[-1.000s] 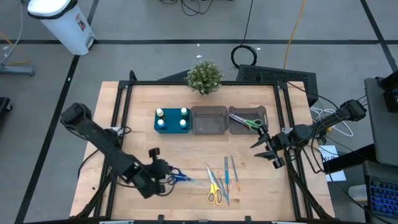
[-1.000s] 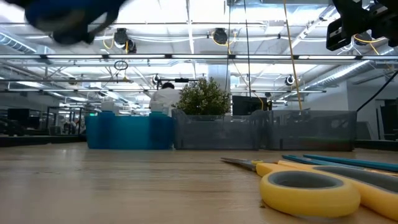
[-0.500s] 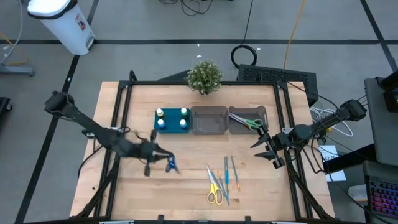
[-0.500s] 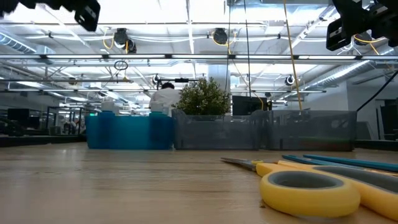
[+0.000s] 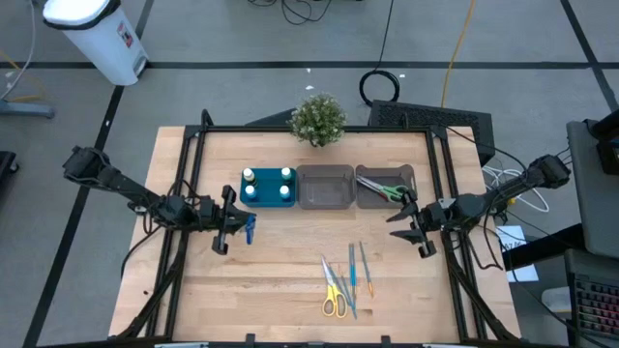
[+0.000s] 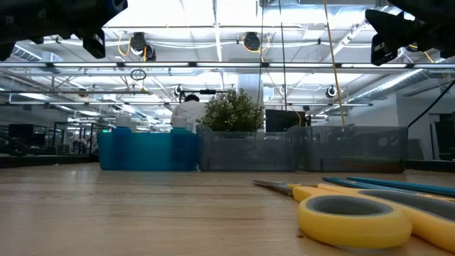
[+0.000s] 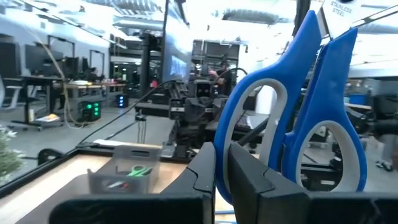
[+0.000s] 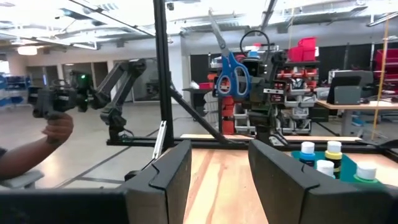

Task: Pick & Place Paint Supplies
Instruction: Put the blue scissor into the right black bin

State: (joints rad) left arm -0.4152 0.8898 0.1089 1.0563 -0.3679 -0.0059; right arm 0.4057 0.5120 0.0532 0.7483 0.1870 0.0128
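The blue scissors [image 5: 249, 228] are being gripped by the left gripper [image 5: 235, 225], fingers clamped on them, left of centre in the high view, just below the tray [image 5: 268, 187] holding the bottles [image 5: 249, 176]. The right gripper [image 5: 408, 224] is being held open at centre right. Yellow scissors [image 5: 333, 291] and sticks [image 5: 366, 267] are lying at lower centre; green scissors [image 5: 385, 189] are lying in the right bin [image 5: 385, 175].

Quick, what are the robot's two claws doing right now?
Left gripper: closed, holding the blue scissors up off the table.
Right gripper: open and empty, beside the bin with green scissors.
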